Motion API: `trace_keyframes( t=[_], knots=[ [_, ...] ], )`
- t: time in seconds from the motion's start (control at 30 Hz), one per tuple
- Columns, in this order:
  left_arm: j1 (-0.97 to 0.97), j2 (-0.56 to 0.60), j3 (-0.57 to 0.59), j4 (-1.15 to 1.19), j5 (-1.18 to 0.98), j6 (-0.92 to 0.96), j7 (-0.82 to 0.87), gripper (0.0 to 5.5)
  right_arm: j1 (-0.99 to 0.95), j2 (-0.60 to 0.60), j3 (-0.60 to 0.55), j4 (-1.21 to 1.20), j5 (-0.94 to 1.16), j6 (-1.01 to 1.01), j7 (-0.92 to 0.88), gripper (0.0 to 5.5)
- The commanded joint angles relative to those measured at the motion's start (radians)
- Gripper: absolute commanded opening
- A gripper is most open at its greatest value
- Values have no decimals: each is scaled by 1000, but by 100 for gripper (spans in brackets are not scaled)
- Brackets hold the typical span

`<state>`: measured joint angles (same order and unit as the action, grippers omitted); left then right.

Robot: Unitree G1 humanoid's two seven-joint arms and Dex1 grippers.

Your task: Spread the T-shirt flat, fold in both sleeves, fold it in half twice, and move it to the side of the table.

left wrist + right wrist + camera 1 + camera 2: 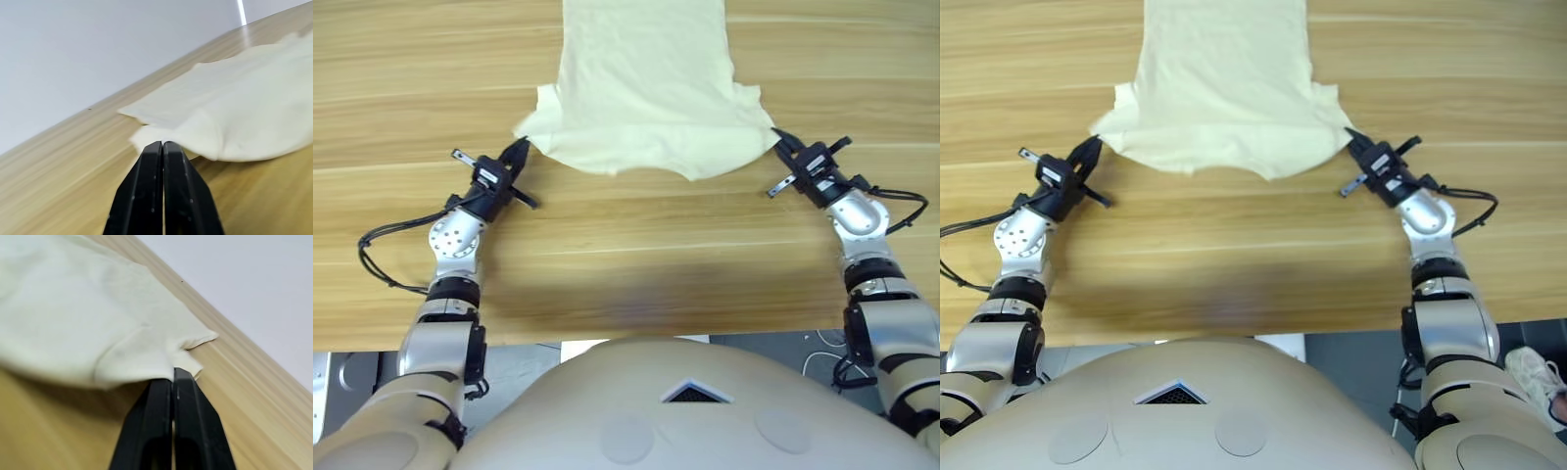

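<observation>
A pale yellow T-shirt (646,88) lies on the wooden table (636,255), its collar end toward me and its body running off the far edge of the view. My left gripper (520,146) is shut at the tip of the shirt's left sleeve (166,129). My right gripper (779,137) is shut at the corner of the right sleeve (183,355). In both wrist views the black fingers (151,196) press together and the sleeve cloth meets their tips. The shirt's near edge is raised slightly, with shadow under it.
Bare wood stretches between the shirt and the table's near edge (636,338). Cables loop from both wrists (382,245). A pale wall (98,49) stands behind the table.
</observation>
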<state>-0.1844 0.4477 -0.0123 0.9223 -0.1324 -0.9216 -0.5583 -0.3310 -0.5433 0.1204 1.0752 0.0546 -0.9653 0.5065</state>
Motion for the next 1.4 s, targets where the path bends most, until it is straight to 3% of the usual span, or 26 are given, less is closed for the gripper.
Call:
trace_keyframes(
  t=[0.03,0.33,0.5,0.63,0.77,0.87,0.93,1.03,1.27,1.4],
  knots=[
    [55,-12,-3,-40,43,50,24,1,44,7,-25,-48,9,25,53,0],
    [268,2,-58,-145,103,89,12,19,194,-7,11,-93,-61,47,133,0],
    [415,13,-77,-296,9,114,-79,100,238,-21,13,-122,-73,53,146,94],
    [490,7,-42,-418,-204,163,-202,162,267,-49,6,-149,-84,55,132,159],
    [492,-22,54,-484,-442,263,-333,182,289,-106,14,-154,-174,81,50,225],
    [498,-60,125,-551,-567,322,-391,182,318,-150,2,-222,-179,66,31,225],
    [488,-84,155,-600,-603,350,-394,182,364,-158,-7,-428,-22,45,90,225],
    [406,-119,170,-589,-484,339,-267,182,395,-148,33,-757,184,86,169,225],
    [173,-203,178,-432,-32,175,126,182,168,87,185,-738,-323,207,3,225],
    [136,-200,133,-346,229,91,299,251,0,171,272,-480,-556,271,-168,229]
  ],
)
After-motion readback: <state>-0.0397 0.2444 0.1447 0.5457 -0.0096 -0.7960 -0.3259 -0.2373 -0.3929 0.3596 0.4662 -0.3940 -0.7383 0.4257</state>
